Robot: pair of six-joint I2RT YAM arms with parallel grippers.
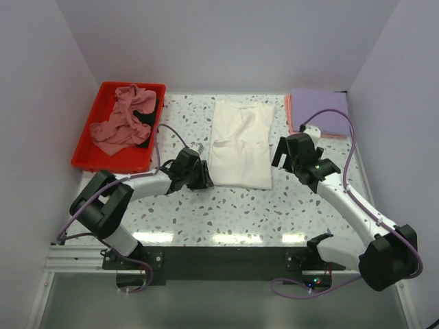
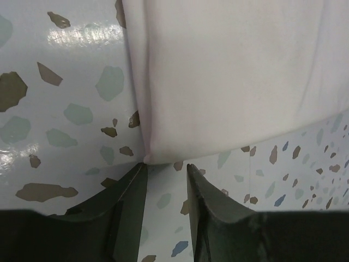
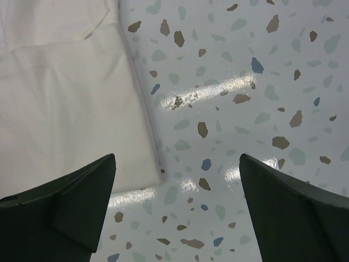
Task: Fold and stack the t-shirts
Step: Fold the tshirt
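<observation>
A white t-shirt [image 1: 241,142] lies folded lengthwise in the middle of the table, no print showing. My left gripper [image 1: 204,177] is low at its near left corner, jaws a little apart and empty, tips just short of the cloth corner [image 2: 150,155]. My right gripper [image 1: 282,154] is wide open and empty, just right of the shirt's right edge [image 3: 71,103]. A lavender shirt [image 1: 320,110] lies folded on a salmon-pink one [image 1: 291,116] at the far right. A dusty-pink shirt [image 1: 122,123] lies crumpled over a black one [image 1: 145,106] in the tray.
A red plastic tray [image 1: 89,159] stands at the far left. White walls close in the back and both sides. The terrazzo tabletop [image 1: 260,212] runs to the front rail by the arm bases.
</observation>
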